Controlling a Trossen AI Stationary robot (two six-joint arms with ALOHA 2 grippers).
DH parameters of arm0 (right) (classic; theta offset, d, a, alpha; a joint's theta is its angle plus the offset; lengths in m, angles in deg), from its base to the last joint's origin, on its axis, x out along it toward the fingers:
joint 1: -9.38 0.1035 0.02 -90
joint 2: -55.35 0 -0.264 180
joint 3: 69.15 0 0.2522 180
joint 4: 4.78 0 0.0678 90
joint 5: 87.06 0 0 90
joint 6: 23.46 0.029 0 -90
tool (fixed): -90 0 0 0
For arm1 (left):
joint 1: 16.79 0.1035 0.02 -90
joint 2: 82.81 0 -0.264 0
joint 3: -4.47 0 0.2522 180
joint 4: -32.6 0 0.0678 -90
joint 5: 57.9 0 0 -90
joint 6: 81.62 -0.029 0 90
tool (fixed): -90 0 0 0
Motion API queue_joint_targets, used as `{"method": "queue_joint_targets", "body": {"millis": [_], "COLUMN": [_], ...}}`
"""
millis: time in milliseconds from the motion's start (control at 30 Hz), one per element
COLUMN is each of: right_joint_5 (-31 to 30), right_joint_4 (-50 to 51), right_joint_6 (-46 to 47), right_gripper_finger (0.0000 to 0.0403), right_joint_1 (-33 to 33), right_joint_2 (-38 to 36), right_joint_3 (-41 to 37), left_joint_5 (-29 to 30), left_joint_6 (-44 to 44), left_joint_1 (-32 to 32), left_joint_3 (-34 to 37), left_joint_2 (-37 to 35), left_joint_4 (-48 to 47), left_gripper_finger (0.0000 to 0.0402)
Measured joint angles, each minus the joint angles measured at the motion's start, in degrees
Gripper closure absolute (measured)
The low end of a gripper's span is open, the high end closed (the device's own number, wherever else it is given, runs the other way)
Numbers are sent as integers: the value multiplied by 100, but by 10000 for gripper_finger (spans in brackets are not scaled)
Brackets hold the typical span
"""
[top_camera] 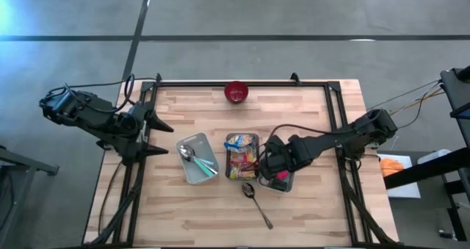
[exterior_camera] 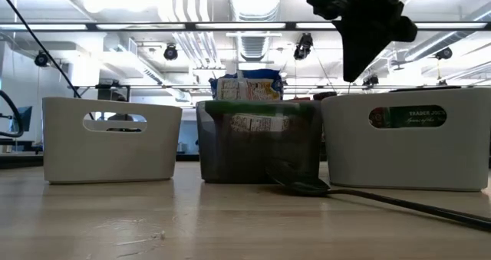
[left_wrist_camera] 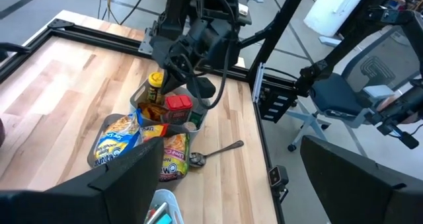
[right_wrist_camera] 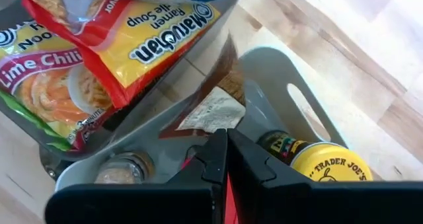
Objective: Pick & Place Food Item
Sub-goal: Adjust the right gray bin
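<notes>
Three bins sit side by side near the middle of the worktop [top_camera: 308, 205], and the landmark is the right-hand one, the spice bin [top_camera: 279, 180], a pale tub with handle slots. The right end effector [top_camera: 270, 166] hangs directly over this bin, tips pointing down into it, its two fingers pressed together with nothing seen between them. In the right wrist view the closed fingertips [right_wrist_camera: 223, 159] sit just above the bin's contents: the yellow-lidded Trader Joe's jar [right_wrist_camera: 328, 166] stands just beside them, a red-capped container [left_wrist_camera: 178, 105] shows as a sliver right under the tips, and a clear-lidded jar [right_wrist_camera: 121, 168] stands at the bin's opposite side. Whichever jar is meant, it lies almost straight below the tips, standing upright with its long axis vertical, so the coming move looks like a short descent with the fingers spread first, not a sideways reach.

Next to the spice bin, the dark middle bin [top_camera: 241, 156] holds ramen packets [right_wrist_camera: 142, 32], leaning and overlapping. A spoon [top_camera: 257, 203] lies on the worktop just in front of the spice bin, and a red bowl [top_camera: 236, 92] rests well behind it at the far edge.

The left end effector [top_camera: 160, 137] waits well away from the spice bin, beyond the utensil bin [top_camera: 197, 159], fingers spread wide and empty. The right arm is clearly the nearer.
</notes>
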State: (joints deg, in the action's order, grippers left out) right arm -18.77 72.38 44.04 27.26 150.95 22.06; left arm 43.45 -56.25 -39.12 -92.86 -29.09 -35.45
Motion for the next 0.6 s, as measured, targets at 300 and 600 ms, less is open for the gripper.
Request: {"method": "queue_joint_targets", "body": {"millis": [300,600], "right_joint_5": [-410,-211], "right_joint_4": [2,-583], "right_joint_6": [311,424], "right_gripper_finger": [395,358], "right_joint_1": [212,476], "right_joint_2": [-212,-873], "right_joint_3": [4,7], "left_joint_5": [5,68], "left_joint_6": [-21,4], "left_joint_1": [0,0], "left_joint_3": [0,0], "left_joint_2": [0,2], "left_joint_4": [-1,-22], "left_gripper_finger": [41,41]}}
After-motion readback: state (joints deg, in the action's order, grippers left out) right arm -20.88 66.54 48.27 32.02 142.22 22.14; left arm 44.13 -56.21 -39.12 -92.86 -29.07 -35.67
